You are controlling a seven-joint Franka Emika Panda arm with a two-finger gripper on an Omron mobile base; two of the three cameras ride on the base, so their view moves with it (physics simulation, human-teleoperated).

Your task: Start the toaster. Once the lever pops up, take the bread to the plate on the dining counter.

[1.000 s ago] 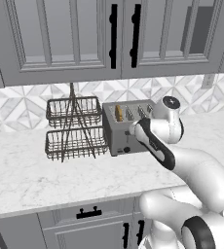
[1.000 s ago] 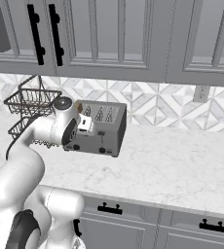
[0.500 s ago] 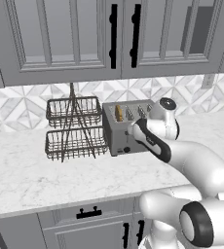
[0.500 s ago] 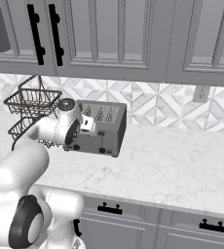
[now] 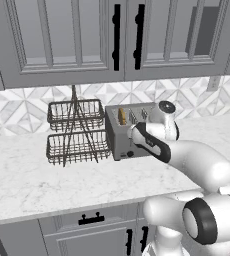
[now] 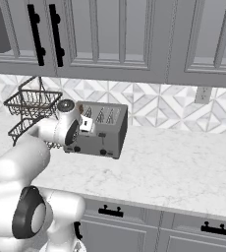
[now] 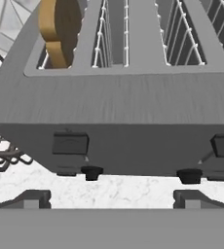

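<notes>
The tool [image 7: 111,200] hangs with fingers spread wide, empty, right at the toaster [image 7: 119,116] front on the counter [image 5: 32,182], so the starting step looks in hand. Bread [image 7: 59,30] sits in the end slot nearest the wire basket rack [image 5: 77,131]; next, I'd say, press down that side's lever [image 7: 70,144]

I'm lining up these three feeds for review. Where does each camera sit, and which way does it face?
Left base view: behind the arm to its left, looking forward and down at the toaster and wire rack; arm rises lower right.
Right base view: behind to its right, same counter; arm lower left.
Hand view: on the hand, facing the toaster front; open pincer at bottom.
All share the toaster with the bread.
</notes>
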